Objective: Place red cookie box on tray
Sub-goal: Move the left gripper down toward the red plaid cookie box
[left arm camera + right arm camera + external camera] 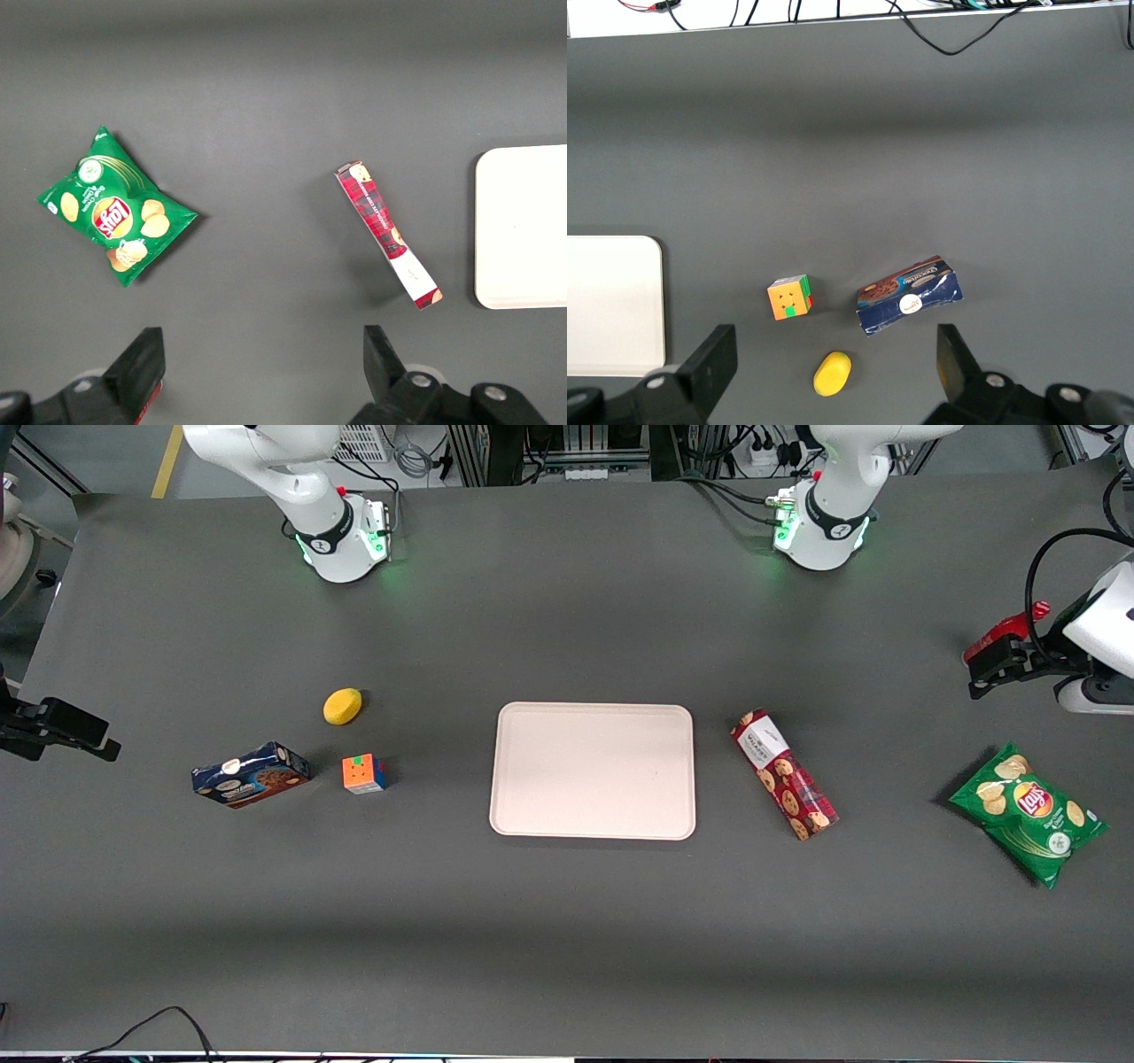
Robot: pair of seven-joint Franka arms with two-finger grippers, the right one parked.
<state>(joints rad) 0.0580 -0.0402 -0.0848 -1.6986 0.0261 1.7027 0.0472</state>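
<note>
1. Two black fingers (142, 363) of the left arm's pincer (263, 376) stand spread wide with nothing between them; the pincer hangs above bare dark grey tabletop (567, 939) toward the working arm's end, and in the front view it shows as a black and white piece at the frame's edge (1005, 657).
2. Below the pincer and nearer the front camera lies a green crinkled crisp bag (113, 205) with a red and yellow logo, flat on the tabletop (1028, 812).
3. The long narrow dark-red plaid cookie box (783, 774) printed with chocolate chip cookies lies flat on the tabletop between the crisp bag and the tray, well apart from the bag. It sits aslant, its white label end farther from the front camera than its other end. The wrist camera shows it whole (387, 234), untouched by the pincer.
4. The large flat pale cream-pink rectangular tray (593, 771) with rounded corners rests in the middle of the tabletop, near the box but not touching it; nothing lies on it.
5. Toward the parked arm's end lie a small multicoloured puzzle cube (364, 773), a yellow lemon-shaped object (342, 706) farther from the front camera than the cube, and a shorter dark blue cookie box (251, 774) beside the cube.
</note>
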